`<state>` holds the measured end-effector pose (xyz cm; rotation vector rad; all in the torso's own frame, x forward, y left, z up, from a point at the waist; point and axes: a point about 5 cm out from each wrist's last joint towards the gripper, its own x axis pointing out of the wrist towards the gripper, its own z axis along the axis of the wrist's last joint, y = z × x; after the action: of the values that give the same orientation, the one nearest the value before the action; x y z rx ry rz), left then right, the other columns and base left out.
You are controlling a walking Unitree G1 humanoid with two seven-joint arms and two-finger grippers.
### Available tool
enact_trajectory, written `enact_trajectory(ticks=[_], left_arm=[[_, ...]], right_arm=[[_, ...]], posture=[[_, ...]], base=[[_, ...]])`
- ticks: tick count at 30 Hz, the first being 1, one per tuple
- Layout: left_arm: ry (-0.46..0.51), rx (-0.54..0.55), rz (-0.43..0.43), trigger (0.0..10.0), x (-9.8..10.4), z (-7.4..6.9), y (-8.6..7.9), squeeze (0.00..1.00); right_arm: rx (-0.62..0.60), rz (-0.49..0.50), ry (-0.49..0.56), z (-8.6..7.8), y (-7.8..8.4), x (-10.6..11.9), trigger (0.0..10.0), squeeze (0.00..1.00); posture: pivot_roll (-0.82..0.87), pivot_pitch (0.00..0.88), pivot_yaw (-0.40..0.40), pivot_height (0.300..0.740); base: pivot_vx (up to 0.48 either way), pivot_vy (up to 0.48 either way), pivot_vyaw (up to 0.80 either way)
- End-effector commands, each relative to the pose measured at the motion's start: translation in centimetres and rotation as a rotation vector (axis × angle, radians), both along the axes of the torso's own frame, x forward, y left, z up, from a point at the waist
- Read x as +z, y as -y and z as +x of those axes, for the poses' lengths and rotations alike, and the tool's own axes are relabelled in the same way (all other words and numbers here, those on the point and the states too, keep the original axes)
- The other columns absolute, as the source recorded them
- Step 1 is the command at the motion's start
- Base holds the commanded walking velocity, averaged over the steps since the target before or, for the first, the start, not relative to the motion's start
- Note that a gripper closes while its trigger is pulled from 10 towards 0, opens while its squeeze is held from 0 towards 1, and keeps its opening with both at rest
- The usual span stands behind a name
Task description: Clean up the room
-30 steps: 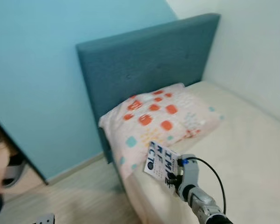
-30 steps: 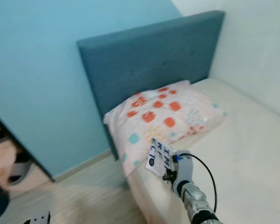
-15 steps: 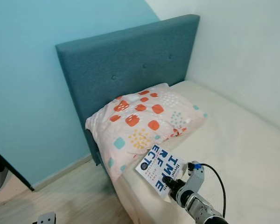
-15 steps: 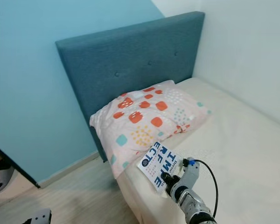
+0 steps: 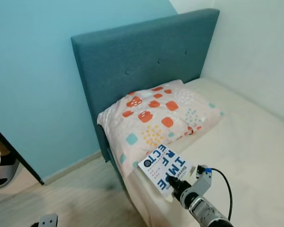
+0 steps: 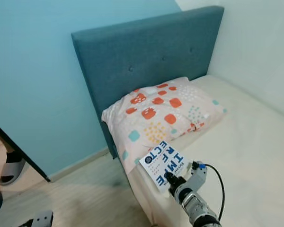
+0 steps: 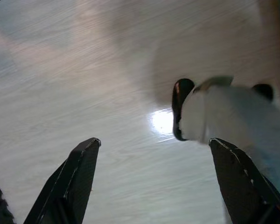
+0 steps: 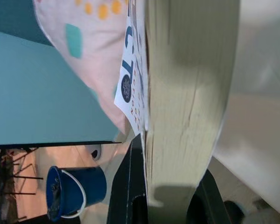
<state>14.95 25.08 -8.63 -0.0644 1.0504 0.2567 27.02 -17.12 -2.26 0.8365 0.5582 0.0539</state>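
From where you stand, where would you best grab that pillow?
Probably the pillow's corner overhanging the bed edge, nearest the floor, coming in from that open side. The headboard blocks the back. The right claw is busy clamping a book, so the open left claw would do it.

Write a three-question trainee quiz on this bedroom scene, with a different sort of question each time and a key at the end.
1. True or false: the right gripper is shut on the book.
2. Multiple choice: the patterned pillow lies (A) on the floor, (B) on the bed against the headboard, (C) on a chair.
3. Fill in: in the right wrist view, a blue ____ with a white handle stands on the floor.

Key
1. True; the book's page edge sits between the two black fingers in the right wrist view.
2. B.
3. Bucket.
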Motion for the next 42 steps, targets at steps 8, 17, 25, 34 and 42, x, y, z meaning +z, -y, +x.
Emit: enact_trajectory(ticks=[8,17,25,34,42], left_arm=[[-0.027,-0.031,0.034,10.0,0.0,-0.6,-0.8,0.0],[-0.032,-0.035,0.04,10.0,0.0,-0.7,-0.9,0.0],[-0.035,-0.042,0.044,10.0,0.0,-0.8,-1.0,0.0],[-0.041,-0.049,0.047,10.0,-0.1,-1.0,-1.0,0.0],[-0.057,-0.042,0.071,10.0,-0.2,-2.2,-1.9,0.0]], right_arm=[[-0.073,-0.008,-0.031,-0.2,1.1,-0.2,10.0,0.0],[-0.11,-0.082,-0.033,0.7,2.7,0.6,10.0,0.0],[-0.158,-0.124,-0.013,1.7,4.1,1.7,10.0,0.0],[-0.157,-0.16,0.042,2.8,5.0,3.1,10.0,0.0],[-0.079,-0.107,0.166,5.6,3.6,6.1,10.0,0.0]], posture=[[-0.2,0.116,0.025,0.601],[-0.19,0.126,0.034,0.601],[-0.19,0.132,0.033,0.601],[-0.17,0.139,0.035,0.601],[-0.13,0.209,0.053,0.601]], base=[[0.0,0.0,0.0],[0.0,0.0,0.0],[0.0,0.0,0.0],[0.0,0.0,0.0],[0.0,0.0,0.0]])
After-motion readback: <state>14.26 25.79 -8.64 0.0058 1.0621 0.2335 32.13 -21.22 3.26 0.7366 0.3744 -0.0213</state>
